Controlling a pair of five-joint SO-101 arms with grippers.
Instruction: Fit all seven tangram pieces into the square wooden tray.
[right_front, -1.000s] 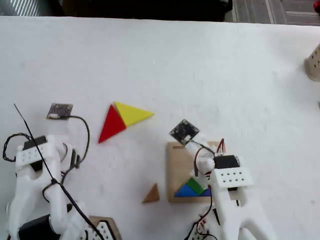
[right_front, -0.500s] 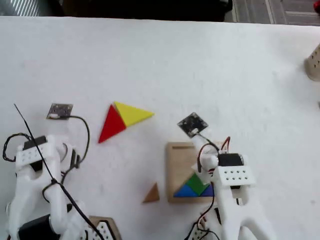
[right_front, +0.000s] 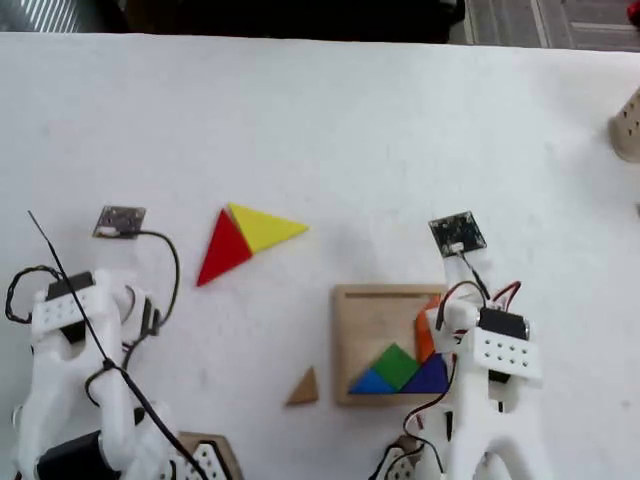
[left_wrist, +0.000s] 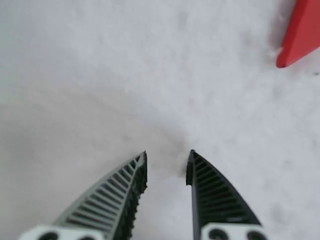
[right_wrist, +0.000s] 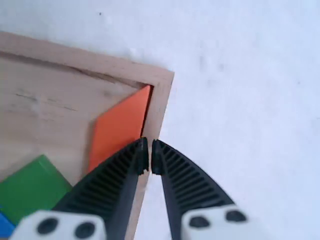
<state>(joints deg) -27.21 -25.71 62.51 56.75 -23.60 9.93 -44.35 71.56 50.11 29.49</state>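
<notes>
We judge the right end effector (right_wrist: 149, 150), pinched almost closed on nothing above the square wooden tray's (right_front: 365, 310) right wall, could snag that rim and shift the tray, unseating the orange piece (right_wrist: 120, 125) lying against it. The pieces are flat, smooth and sharp-cornered. The red triangle (right_front: 222, 250) and yellow triangle (right_front: 265, 227) touch, far-left of the tray on the matte white worktop (right_front: 400, 130). The tan triangle (right_front: 303, 388) lies just left of the tray. The left end effector (left_wrist: 166, 162) has ribbed jaws, partly spread and empty.

table (right_front: 400, 120) white | red triangle (right_front: 222, 250) touching yellow triangle (right_front: 262, 227) | brown triangle (right_front: 304, 388) just beside wooden tray (right_front: 370, 320)
</notes>
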